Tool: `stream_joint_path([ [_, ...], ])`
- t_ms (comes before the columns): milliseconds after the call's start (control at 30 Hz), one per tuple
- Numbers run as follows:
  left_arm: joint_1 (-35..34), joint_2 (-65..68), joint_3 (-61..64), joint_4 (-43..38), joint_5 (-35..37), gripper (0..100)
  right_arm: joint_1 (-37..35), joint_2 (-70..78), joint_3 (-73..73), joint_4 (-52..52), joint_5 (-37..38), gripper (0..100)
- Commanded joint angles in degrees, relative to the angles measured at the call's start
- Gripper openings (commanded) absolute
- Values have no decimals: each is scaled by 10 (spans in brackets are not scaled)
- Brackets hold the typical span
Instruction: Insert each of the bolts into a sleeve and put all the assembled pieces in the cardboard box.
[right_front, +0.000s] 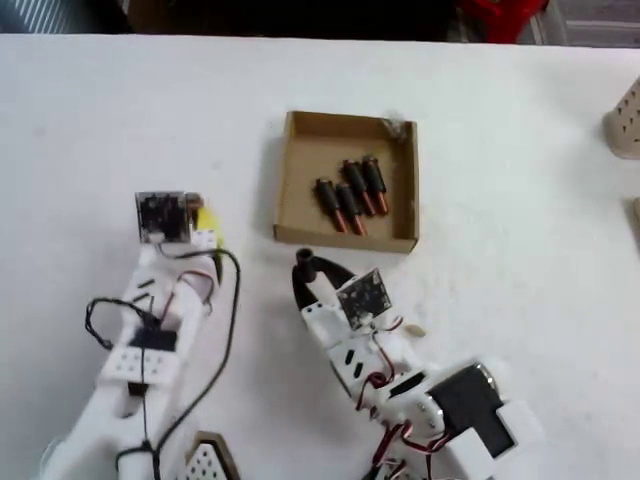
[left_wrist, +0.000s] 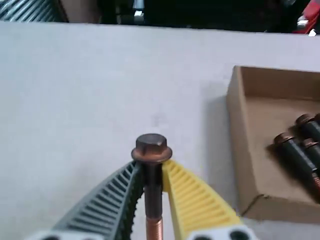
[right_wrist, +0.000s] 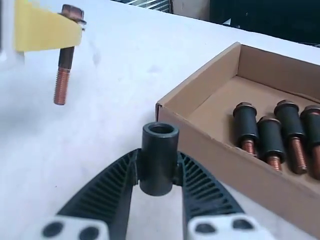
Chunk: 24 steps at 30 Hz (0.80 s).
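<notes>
White table (right_front: 100, 110) w/ cardboard box (right_front: 345, 238) mid-table, holed block (right_front: 625, 125) at edge

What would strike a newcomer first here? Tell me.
The left gripper pinches a copper bolt head-up, left of the cardboard box. The right gripper holds a black sleeve upright beside the box's near wall. Four assembled pieces lie side by side inside the box.

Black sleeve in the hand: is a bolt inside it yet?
No, empty. The sleeve held by the right hand shows an open hole on top; the bolt hangs apart in the left hand.
</notes>
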Motion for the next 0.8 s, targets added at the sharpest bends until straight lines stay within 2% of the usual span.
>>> stream_joint_path([
  [0,65,-101,26,-80,7,22,-4,-1,3,-15,-21,16],
  [100,99,-172,42,-112,7,22,-4,-1,3,-15,-24,16],
  [200,131,-247,50,-87,8,22,-4,-1,3,-15,-24,16],
  [533,247,-487,50,168,10,22,-3,-1,3,-15,-24,16],
  [767,271,-607,50,271,11,22,-3,-1,4,-15,-24,16],
])
